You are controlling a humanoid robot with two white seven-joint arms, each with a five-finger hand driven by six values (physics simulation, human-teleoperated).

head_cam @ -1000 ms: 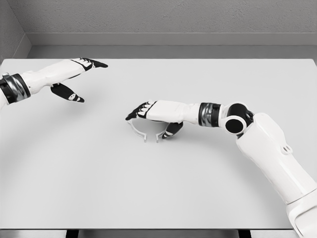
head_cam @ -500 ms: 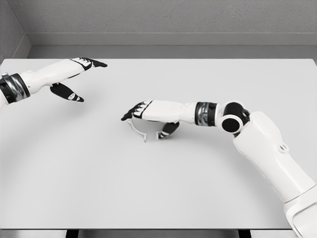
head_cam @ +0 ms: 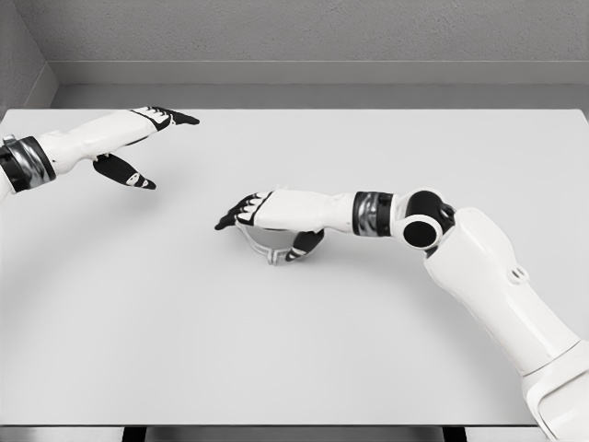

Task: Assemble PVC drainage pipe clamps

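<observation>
Single head view: looks forward and down over table (head_cam: 386, 350); back wall (head_cam: 304, 32) at top.

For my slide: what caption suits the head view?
Right hand over white clamp on table; left hand open.

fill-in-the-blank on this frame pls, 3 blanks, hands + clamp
1. The pipe clamp lies under the ____ hand.
2. The left hand hangs over the table's far-____ corner and holds nothing.
3. The table and the clamp are both ____ in colour.

Missing words: right; left; white
</observation>
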